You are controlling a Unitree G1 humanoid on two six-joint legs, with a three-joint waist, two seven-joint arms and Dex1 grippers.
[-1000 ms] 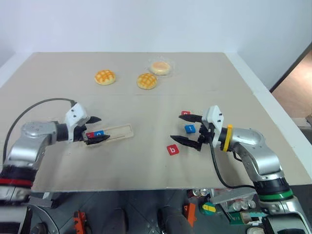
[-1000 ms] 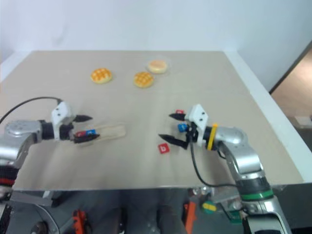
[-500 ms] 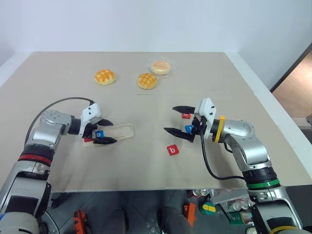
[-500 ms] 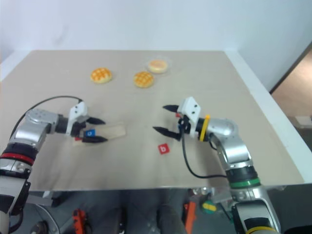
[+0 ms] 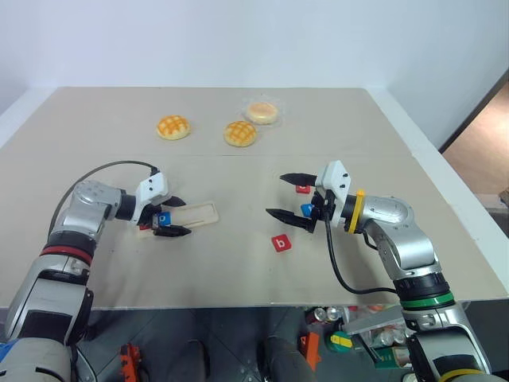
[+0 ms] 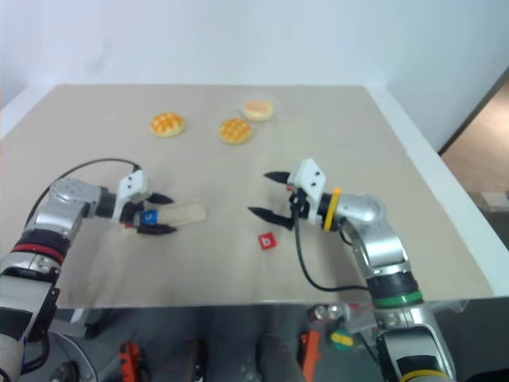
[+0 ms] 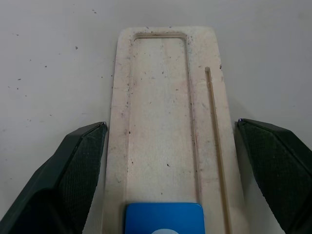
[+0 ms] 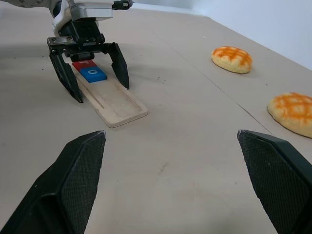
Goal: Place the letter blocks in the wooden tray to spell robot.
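The wooden tray [image 5: 195, 216] lies on the table's left part. A red letter block [image 8: 84, 64] and a blue one [image 8: 93, 74] sit in its left end. My left gripper [image 5: 176, 216] is open just above that end, one finger on each side of the tray [image 7: 161, 107], with the blue block [image 7: 163, 218] between them. My right gripper [image 5: 284, 196] hangs open and empty above the table. A blue block [image 5: 306, 209] and a red block [image 5: 302, 189] lie just behind its fingers. The red b block [image 5: 279, 243] lies in front of it.
Two golden buns [image 5: 172, 126] [image 5: 240, 132] and a paler bun in clear wrap [image 5: 262, 111] lie toward the table's far side. Bare tabletop runs between the tray and the loose blocks. The table's right edge [image 5: 445, 187] is close to my right arm.
My left gripper has sunk and shifted a little right, and now straddles the tray's end. The right gripper has stayed open.
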